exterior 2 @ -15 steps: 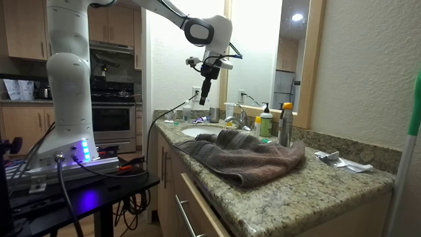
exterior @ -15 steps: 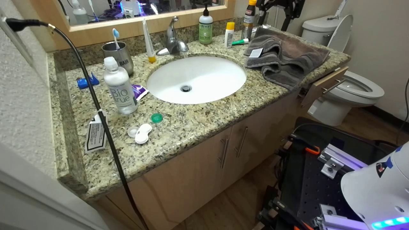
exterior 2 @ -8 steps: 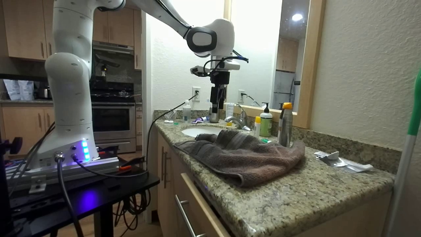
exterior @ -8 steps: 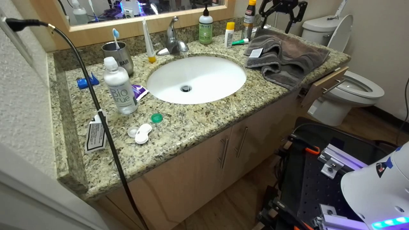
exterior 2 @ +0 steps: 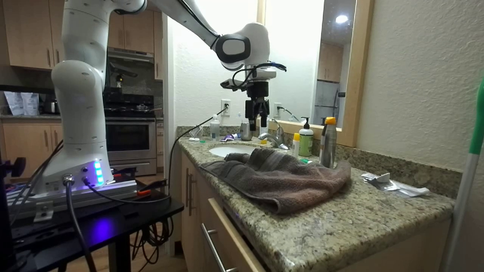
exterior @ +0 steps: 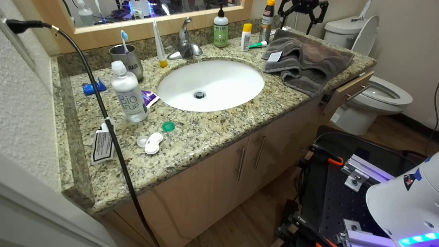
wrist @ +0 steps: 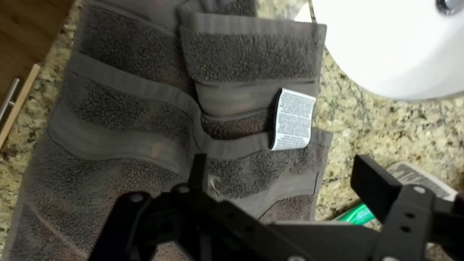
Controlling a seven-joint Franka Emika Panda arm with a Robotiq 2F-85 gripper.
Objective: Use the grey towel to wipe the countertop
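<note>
The grey towel point(exterior: 308, 61) lies rumpled on the granite countertop point(exterior: 205, 137), to the side of the sink; it shows in both exterior views point(exterior 2: 280, 181). In the wrist view the towel point(wrist: 250, 54) fills the left and middle, with a white label on its edge. My gripper point(wrist: 286, 177) is open and empty, its fingers spread wide. One finger shows over the towel and the other over bare countertop point(wrist: 348, 119) beside a green tube. In an exterior view my gripper point(exterior 2: 258, 122) hangs pointing down, above and apart from the towel; its fingers also show at the top edge point(exterior: 296, 29).
The white sink point(exterior: 240, 79) and faucet point(exterior: 187, 48) are beside the towel. A soap bottle point(exterior: 220, 31), yellow-capped bottle point(exterior: 246, 37), spray can point(exterior: 266, 24) and green tube point(exterior: 258, 45) stand or lie behind it. A drawer point(exterior: 348, 92) is open below the counter. A Bio True bottle point(exterior: 129, 96) stands farther along.
My gripper has swung from tilted to pointing nearly straight down, lower and a little closer to the towel. Its fingers have turned so both show apart. The towel has not moved.
</note>
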